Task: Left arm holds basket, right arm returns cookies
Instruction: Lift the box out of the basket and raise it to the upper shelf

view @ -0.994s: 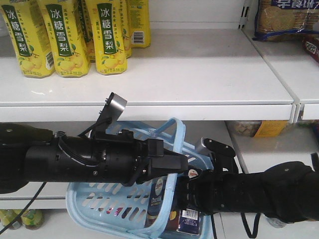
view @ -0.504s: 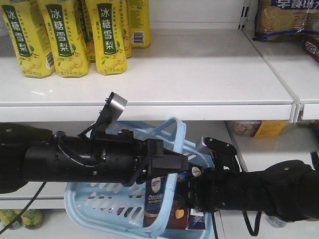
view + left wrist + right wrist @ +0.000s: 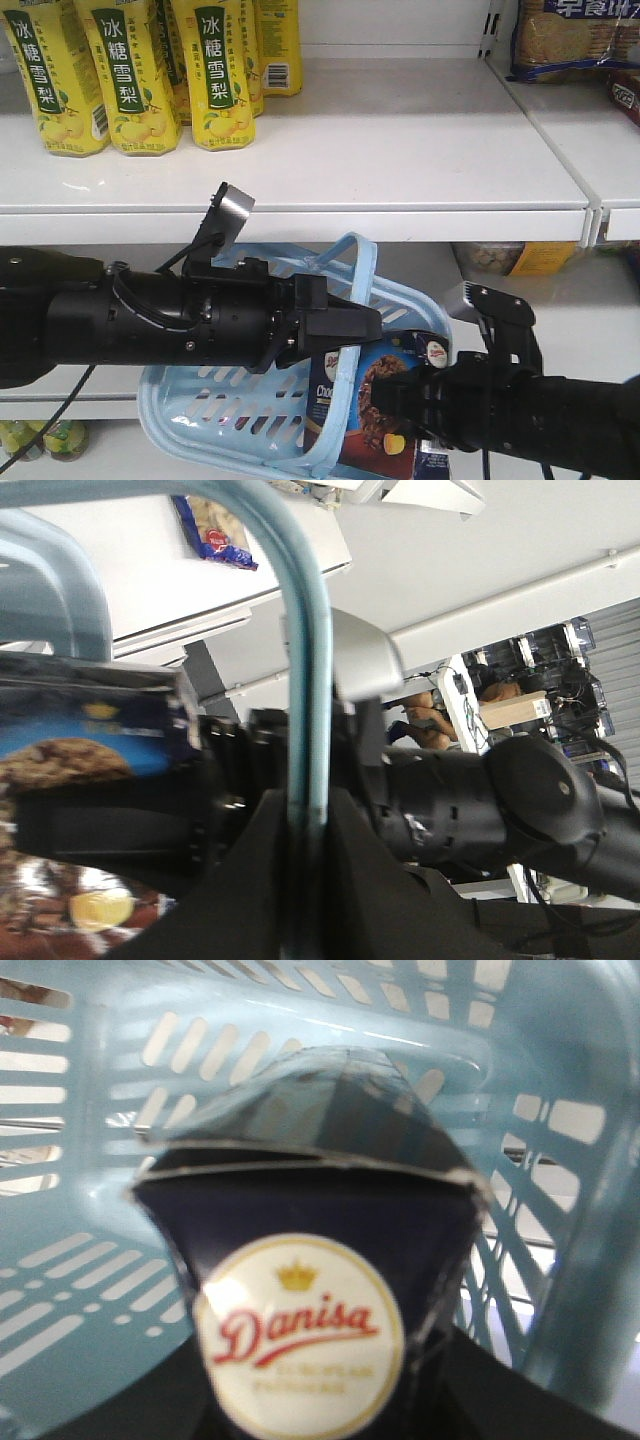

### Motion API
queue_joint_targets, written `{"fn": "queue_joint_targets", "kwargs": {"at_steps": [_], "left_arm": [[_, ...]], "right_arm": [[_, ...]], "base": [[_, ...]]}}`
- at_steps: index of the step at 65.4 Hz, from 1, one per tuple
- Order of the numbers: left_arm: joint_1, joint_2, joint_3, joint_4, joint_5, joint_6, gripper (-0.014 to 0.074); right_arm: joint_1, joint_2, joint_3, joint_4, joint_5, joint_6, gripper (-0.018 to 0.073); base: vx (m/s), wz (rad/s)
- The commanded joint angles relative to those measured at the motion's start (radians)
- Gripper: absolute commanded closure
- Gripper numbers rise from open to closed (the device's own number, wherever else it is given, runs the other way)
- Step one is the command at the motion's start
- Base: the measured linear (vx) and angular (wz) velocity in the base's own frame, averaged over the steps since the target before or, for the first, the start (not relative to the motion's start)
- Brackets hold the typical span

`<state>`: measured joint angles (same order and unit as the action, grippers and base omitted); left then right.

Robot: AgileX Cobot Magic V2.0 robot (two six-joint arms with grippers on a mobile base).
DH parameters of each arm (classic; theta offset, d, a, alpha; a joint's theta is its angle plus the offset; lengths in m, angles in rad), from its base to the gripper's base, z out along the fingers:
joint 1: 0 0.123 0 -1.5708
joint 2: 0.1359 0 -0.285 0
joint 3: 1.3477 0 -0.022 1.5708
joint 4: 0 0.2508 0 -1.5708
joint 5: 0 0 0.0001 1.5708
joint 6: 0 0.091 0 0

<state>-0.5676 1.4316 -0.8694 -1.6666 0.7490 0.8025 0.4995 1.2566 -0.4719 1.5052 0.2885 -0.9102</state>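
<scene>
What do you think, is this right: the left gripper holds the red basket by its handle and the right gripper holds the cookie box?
Not quite. The front view shows the basket is light blue, not red. The rest holds: the left gripper holds it by its handle and the right gripper holds the cookie box.

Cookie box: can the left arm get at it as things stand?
Probably not. The left pincer is shut on the basket handle, so it isn't free to reach, and the right pincer seems to be holding the cookie box itself.
</scene>
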Motion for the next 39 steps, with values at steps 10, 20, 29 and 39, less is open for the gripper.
{"fn": "queue_joint_targets", "kwargs": {"at_steps": [10,20,29,39], "left_arm": [[0.002,-0.042,-0.041,-0.105,0.021,0.021,0.0599],[0.002,-0.042,-0.041,-0.105,0.021,0.021,0.0599],[0.002,-0.042,-0.041,-0.105,0.021,0.021,0.0599],[0.002,-0.042,-0.041,-0.105,0.021,0.021,0.0599]], "right_arm": [[0.0,-0.23,0.043,0.015,-0.056,-0.001,0.0443],[0.0,-0.342,0.043,-0.04,-0.045,0.012,0.0442],[0.0,-0.418,0.043,-0.157,-0.054,0.093,0.0442],[0.0,-0.478,0.043,-0.355,-0.054,0.203,0.0442]], "base": [[0.0,0.0],[0.0,0.0],[0.0,0.0],[0.0,0.0]]}}
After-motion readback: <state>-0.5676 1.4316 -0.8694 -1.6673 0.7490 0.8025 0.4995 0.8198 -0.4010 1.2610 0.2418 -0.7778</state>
